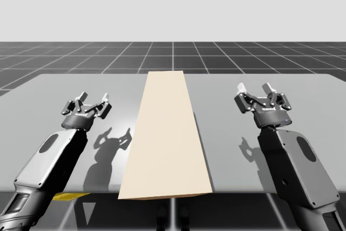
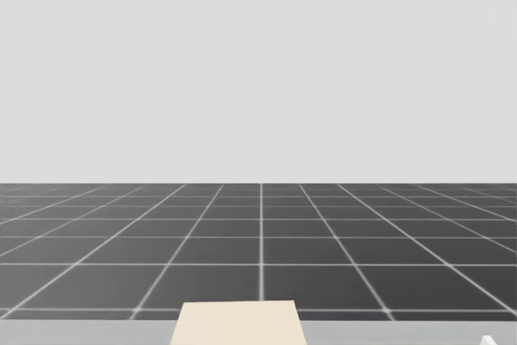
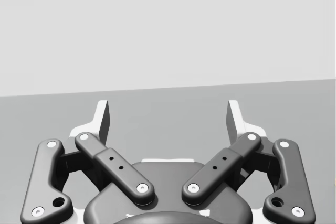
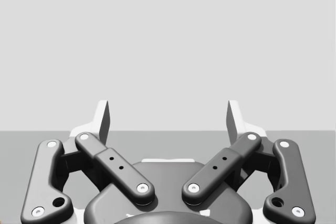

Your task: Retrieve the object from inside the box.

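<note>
Flanking the beige box, left pincer and right pincer hover agape

**Matt card, satin tabletop, dark plastic links**

The long cream box down the middle of my tabletop looks like plain card: matt, smooth and unmarked. The grey tabletop is smooth with a soft sheen, brightest along the box's left side. My left gripper and right gripper have dark, matt, plastic-looking links, small bright metal-like pivot pins and white, flat-finished fingertips. My right forearm wears a smooth grey shell with a slight gloss.
</note>
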Robot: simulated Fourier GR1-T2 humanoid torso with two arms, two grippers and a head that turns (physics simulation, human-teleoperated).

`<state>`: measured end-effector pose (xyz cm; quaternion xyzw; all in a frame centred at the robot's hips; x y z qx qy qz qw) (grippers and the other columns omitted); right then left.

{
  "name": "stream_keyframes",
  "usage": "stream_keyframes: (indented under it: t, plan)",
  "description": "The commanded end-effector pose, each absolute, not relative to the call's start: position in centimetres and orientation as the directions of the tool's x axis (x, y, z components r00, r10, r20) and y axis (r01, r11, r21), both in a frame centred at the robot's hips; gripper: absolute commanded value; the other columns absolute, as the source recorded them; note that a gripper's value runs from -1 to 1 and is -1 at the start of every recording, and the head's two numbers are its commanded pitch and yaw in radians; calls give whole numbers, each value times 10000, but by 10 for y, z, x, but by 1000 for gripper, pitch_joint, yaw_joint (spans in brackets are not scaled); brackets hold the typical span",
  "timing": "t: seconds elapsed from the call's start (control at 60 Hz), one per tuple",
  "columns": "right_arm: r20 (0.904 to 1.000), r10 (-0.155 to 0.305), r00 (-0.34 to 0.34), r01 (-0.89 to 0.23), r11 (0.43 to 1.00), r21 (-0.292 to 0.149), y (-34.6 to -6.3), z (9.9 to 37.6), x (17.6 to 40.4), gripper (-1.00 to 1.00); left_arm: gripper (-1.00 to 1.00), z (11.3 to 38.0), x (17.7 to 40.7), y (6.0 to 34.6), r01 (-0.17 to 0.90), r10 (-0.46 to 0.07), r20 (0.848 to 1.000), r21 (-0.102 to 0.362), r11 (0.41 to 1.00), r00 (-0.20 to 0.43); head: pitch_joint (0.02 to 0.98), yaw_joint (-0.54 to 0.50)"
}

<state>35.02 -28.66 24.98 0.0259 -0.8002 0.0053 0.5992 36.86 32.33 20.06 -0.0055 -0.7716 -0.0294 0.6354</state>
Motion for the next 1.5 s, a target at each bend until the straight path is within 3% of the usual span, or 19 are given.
stream_keyframes:
  t: [0.017, 0.117, 0.2, 0.283, 0.317, 0.383, 0.483, 0.517, 0.617, 0.683, 0.833, 0.85, 1.017, 1.117, 1.167, 1.217, 1.317, 1.417, 1.5]
  plan:
    - [9640, -283, -2642, -370, 9991, 192, -286, 249, 348, -1000, -1000, 200, 369, 324, 458, -291, 9809, 386, 9982, -1922, 57, 7]
    - [9619, -367, -2708, -477, 9986, 247, -286, 249, 350, -1000, -1000, 200, 369, 324, 462, -279, 9811, 374, 9982, -1915, 58, 7]
    - [9770, -123, -2127, -508, 9987, 15, -290, 244, 353, -1000, -1000, 198, 370, 324, 491, -292, 9863, 376, 9981, -1621, 58, 8]
    - [9973, 126, -728, -986, 9949, -197, -292, 229, 358, -1000, -1000, 185, 378, 328, 734, -320, 9986, 288, 9969, 433, 66, 7]
    - [9990, 371, -264, -1135, 9927, -399, -293, 224, 360, -1000, -1000, 180, 380, 328, 872, -389, 9919, 284, 9958, 1212, 66, 7]
    - [9959, 807, 408, -1836, 9804, -720, -290, 213, 360, -1000, -1000, 172, 382, 325, 1559, -709, 9794, 414, 9869, 1892, 66, 6]
    - [9857, 1573, 603, -3760, 9183, -1235, -278, 203, 352, -1000, -1000, 172, 370, 309, 3397, -1306, 9771, 670, 9381, 1680, 66, 1]
    - [9856, 1560, 655, -4067, 9061, -1164, -274, 202, 350, -1000, -1000, 172, 366, 304, 3896, -1531, 9764, 830, 9173, 1524, 65, 1]
    - [9795, 1963, 454, -5584, 8180, -1380, -260, 196, 339, -1000, -1000, 171, 349, 283, 5639, -2167, 9702, 1198, 8171, 1080, 64, 0]
    - [9721, 2343, -62, -6425, 7440, -1834, -248, 192, 331, -1000, -1000, 169, 335, 267, 6720, -2543, 9649, 1460, 7261, 651, 64, -2]
    - [9752, 2035, -875, -7182, 6655, -2033, -229, 196, 319, -1000, -1000, 167, 317, 249, 7849, -2857, 9583, 1796, 5930, -34, 61, -8]
    - [9715, 2033, -1222, -7210, 6545, -2276, -225, 197, 317, -1000, -1000, 166, 314, 247, 7988, -2936, 9559, 1865, 5719, -130, 60, -9]
    - [9689, 1831, -1663, -7548, 6087, -2446, -208, 192, 310, -1000, -1000, 162, 310, 238, 8148, -3101, 9503, 2012, 5437, -278, 62, -13]
    - [9809, 1321, -1430, -7655, 6134, -1942, -196, 185, 312, -1000, -1000, 160, 311, 237, 8136, -3204, 9469, 2080, 5430, -282, 65, -18]
    - [9926, 852, -863, -7794, 6148, -1205, -189, 181, 317, -1000, -1000, 159, 311, 236, 8143, -3212, 9466, 2068, 5424, -265, 69, -20]
    - [9917, 766, -1037, -7828, 6088, -1289, -185, 177, 323, -1000, -1000, 157, 312, 235, 8145, -3270, 9447, 2091, 5411, -252, 71, -25]
    - [9956, 343, -876, -8102, 5790, -912, -168, 169, 331, -1000, -1000, 156, 312, 234, 8139, -3349, 9419, 2143, 5401, -257, 74, -34]
    - [9960, 249, -861, -8242, 5599, -853, -149, 157, 340, -1000, -1000, 156, 312, 234, 8139, -3375, 9410, 2150, 5397, -248, 78, -39]
    - [9950, 594, -802, -8318, 5461, -997, -134, 140, 349, -1000, -1000, 156, 313, 235, 8133, -3402, 9400, 2184, 5393, -268, 86, -47]
